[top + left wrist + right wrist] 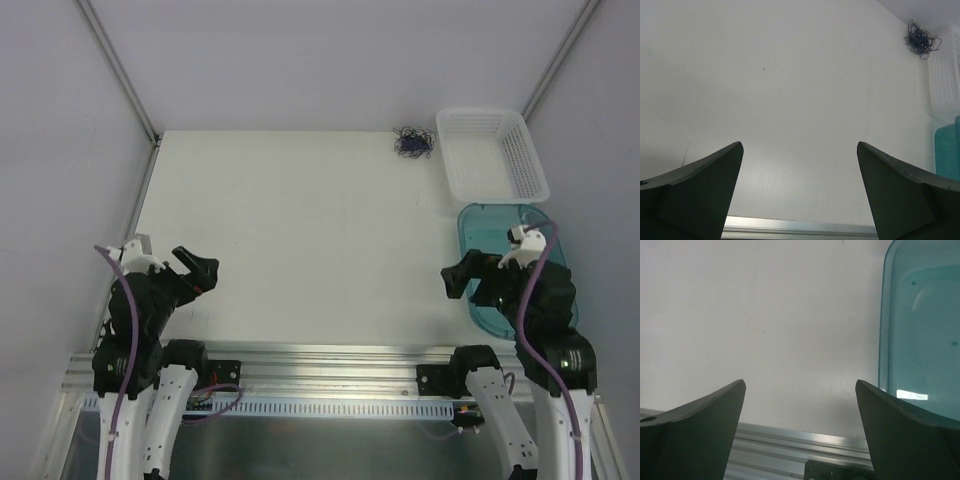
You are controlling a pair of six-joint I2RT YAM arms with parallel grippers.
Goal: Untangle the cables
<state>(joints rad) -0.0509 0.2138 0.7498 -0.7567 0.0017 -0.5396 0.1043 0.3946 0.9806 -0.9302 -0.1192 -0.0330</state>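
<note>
Our left pincer [800, 144] is spread wide and holds nothing. Its two dark fingers stand far from each other above the white surface [300, 220], near the left corner on our side. Our right pincer [800, 382] is spread in the same way and is also empty. It hangs over the near part of the surface, just beside a transparent blue-green tray [487, 228] that lies at the right edge. From above, we see that the right arm is partly over this tray.

The cables [413, 143] lie at the far edge of the surface, right of the middle. They are one small wad of very thin dark strands, curly, with some loops sticking out. The wad is just beside the left wall of a white plastic basket [494, 152] in the far right corner; we cannot tell if it touches the basket. Both pincers are well apart from the cables. A metal rail [330, 352] runs along the near edge of the surface.
</note>
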